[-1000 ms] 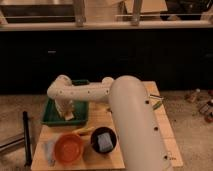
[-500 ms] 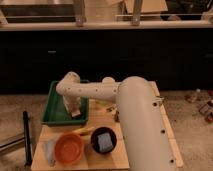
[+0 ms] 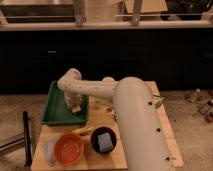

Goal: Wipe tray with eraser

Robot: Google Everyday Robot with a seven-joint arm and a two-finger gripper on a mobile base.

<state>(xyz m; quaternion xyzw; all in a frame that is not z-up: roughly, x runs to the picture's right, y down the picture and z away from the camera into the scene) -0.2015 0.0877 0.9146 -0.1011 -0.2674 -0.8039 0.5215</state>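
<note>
One green tray (image 3: 56, 114) is seen at the back left of the wooden bench (image 3: 131, 156), its long side running away from the camera. Within it, toward the right wall, one small tan eraser (image 3: 76, 108) is seen at the end of the tool (image 3: 73, 104), moving with it. The tool is lowered into the tray at the end of the single white arm (image 3: 127, 105), which is stretched across the bench from the right foreground. The tool is clenched on the eraser.

In front of the tray, two bowls are counted: one orange bowl (image 3: 69, 148) and, just to its right, one black bowl (image 3: 104, 140) in which a grey-blue square pad (image 3: 104, 141) is lying. One yellow item (image 3: 83, 131) is found between the tray and the bowls.
</note>
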